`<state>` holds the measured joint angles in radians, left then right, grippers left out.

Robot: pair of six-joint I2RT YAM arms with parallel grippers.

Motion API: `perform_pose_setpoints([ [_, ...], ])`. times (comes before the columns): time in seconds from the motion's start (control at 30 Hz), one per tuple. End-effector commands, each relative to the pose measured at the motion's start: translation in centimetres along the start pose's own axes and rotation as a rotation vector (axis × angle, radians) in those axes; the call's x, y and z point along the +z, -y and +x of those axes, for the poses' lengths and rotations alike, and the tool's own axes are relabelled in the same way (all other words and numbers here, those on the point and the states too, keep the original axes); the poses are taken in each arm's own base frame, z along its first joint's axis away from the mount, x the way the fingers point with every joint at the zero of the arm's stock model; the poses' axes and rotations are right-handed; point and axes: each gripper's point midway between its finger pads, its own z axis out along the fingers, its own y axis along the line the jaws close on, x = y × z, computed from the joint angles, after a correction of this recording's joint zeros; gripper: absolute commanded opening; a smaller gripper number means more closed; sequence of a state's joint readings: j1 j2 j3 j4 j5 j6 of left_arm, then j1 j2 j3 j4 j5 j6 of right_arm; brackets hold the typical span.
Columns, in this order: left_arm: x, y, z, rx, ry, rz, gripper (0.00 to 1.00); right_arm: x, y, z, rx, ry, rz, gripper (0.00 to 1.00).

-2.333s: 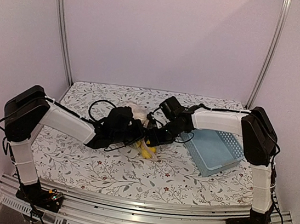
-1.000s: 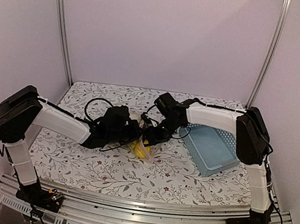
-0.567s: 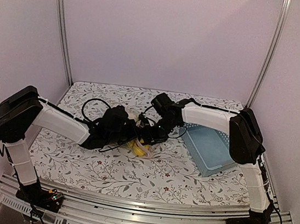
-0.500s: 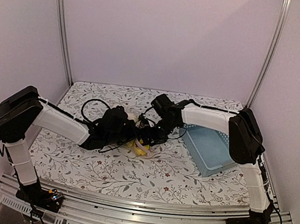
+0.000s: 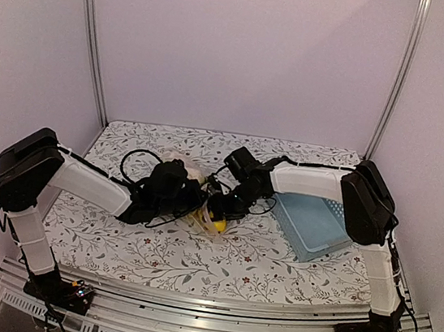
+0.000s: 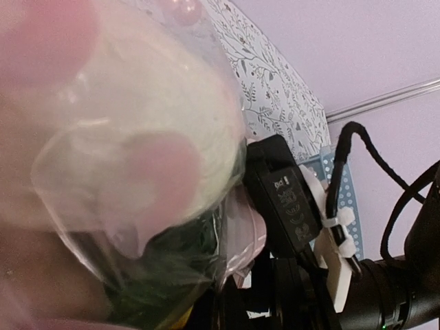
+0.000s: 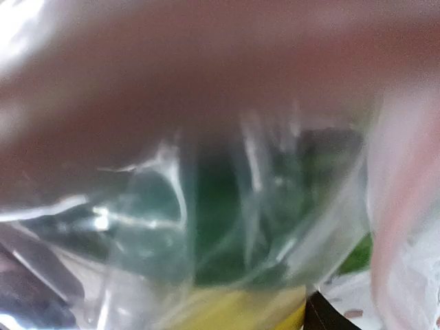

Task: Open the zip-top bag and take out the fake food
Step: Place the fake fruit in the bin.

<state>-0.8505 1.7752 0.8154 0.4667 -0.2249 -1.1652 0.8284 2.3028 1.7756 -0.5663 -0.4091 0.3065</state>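
My left arm (image 5: pixel 93 183) and right arm (image 5: pixel 310 178) meet over the bag (image 5: pixel 199 215) at mid-table, closing the gap between them. The basket (image 5: pixel 317 223) blocks the right side, beside my right arm. The near cloth (image 5: pixel 193 264) and the far strip leave room to pass

Lab booth: plain walls (image 5: pixel 245 54), aluminium frame (image 5: pixel 91 50), floral-covered table (image 5: pixel 154 249).

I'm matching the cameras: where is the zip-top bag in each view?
Top external: zip-top bag centre, left of the blue basket.
Left wrist: bag fills the left half.
Right wrist: bag fills the frame.
Shared landmark: yellow toy piece inside it.
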Motion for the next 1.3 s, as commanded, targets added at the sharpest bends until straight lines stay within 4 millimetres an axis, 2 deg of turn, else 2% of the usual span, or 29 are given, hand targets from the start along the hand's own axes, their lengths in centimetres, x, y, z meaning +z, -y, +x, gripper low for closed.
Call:
perform_pose_setpoints([
  [0.0,-0.7,0.6,-0.3,0.038,-0.025,0.035,0.00,-4.4,-0.7,0.4,-0.086,0.018,0.027,0.39],
  [0.13,-0.7,0.3,-1.2,0.084,-0.046,0.030,0.00,-8.2,-3.7,0.8,-0.211,0.020,-0.093,0.39],
  [0.2,-0.8,0.9,-1.8,0.115,-0.066,0.038,0.00,-9.3,-4.6,1.2,-0.262,0.014,-0.128,0.39],
  [0.3,-1.7,2.1,-3.2,0.211,-0.071,0.041,0.00,-10.7,-4.9,2.2,-0.314,-0.019,-0.144,0.39],
  [0.47,-4.4,5.0,-5.8,0.371,-0.065,0.057,0.00,-12.9,-4.0,3.9,-0.369,-0.065,-0.111,0.38],
  [0.6,-5.5,7.2,-7.1,0.474,-0.109,0.093,0.00,-16.8,-3.7,3.7,-0.469,-0.012,-0.069,0.38],
  [0.73,-4.6,7.9,-7.0,0.530,-0.233,0.121,0.00,-20.2,-1.8,4.4,-0.510,0.036,-0.013,0.38],
  [0.93,-4.2,7.3,-5.8,0.525,-0.356,0.191,0.00,-25.1,2.3,5.8,-0.575,0.100,0.165,0.38],
  [1.07,-4.6,6.3,-6.5,0.598,-0.362,0.139,0.00,-29.0,4.7,5.7,-0.524,0.194,0.242,0.38],
  [1.2,-5.4,7.2,-7.5,0.597,-0.331,0.175,0.00,-30.9,7.4,6.6,-0.437,0.260,0.275,0.39],
  [1.27,-5.7,7.2,-7.9,0.596,-0.317,0.176,0.00,-31.5,8.1,7.1,-0.393,0.289,0.268,0.39],
])
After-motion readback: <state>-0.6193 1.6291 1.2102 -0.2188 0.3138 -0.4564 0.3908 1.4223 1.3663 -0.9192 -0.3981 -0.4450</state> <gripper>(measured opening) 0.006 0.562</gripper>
